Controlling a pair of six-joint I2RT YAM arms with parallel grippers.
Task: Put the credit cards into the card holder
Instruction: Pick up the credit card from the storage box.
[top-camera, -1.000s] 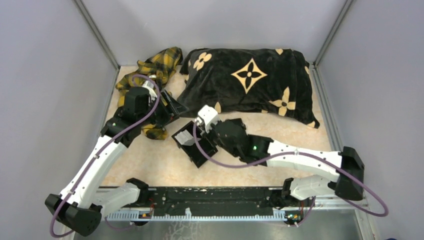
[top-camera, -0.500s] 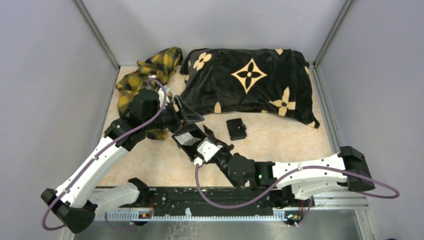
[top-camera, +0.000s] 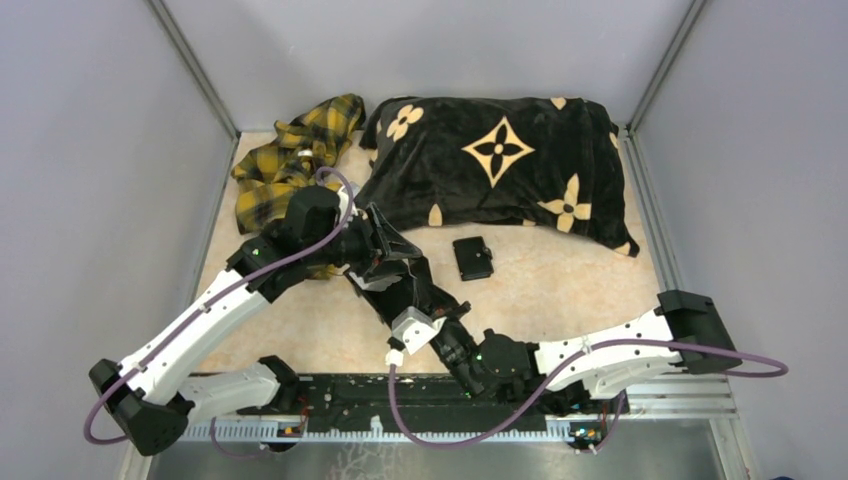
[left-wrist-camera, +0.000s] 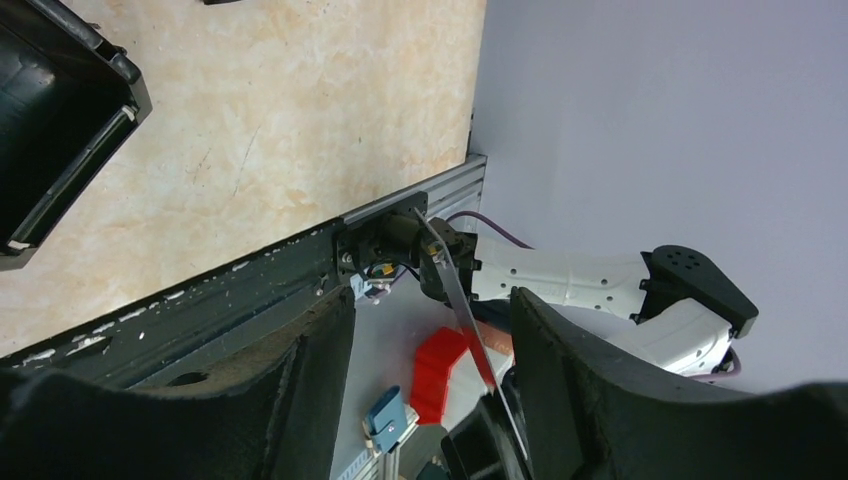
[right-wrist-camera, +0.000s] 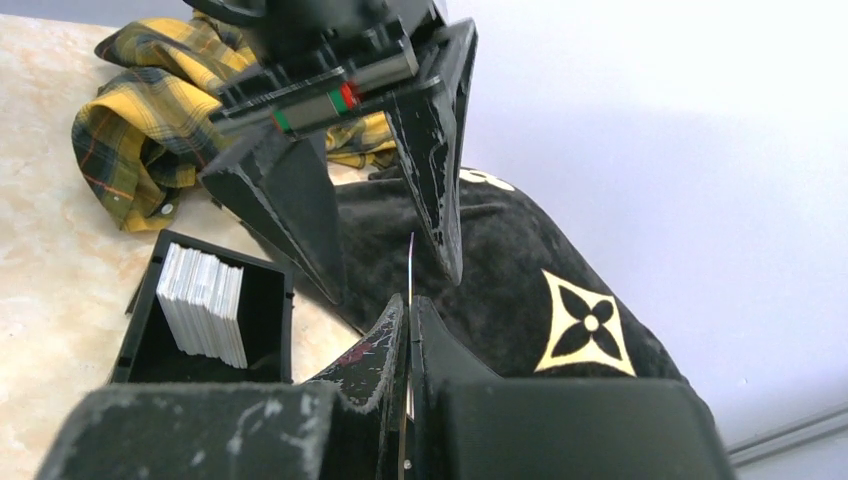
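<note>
**Card held edge-on between two sets of jaws**

The right jaws are clamped on a card (right-wrist-camera: 410, 265), thin edge up. The left jaws stand apart, one either side of its far edge. At their 9 o'clock a tray (right-wrist-camera: 270, 330) holds more cards (right-wrist-camera: 205, 305). The holder (top-camera: 472, 257) lies flat on the tabletop (top-camera: 560, 290) at 3 o'clock, with the pillow (top-camera: 500, 160) beyond.

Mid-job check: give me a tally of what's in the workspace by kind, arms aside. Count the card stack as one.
Plaid cloth: 1
Black patterned pillow: 1
Card holder: 1
Black tray: 1
Card stack, in the tray: 1
Single card, in the right gripper: 1
Total: 6
</note>
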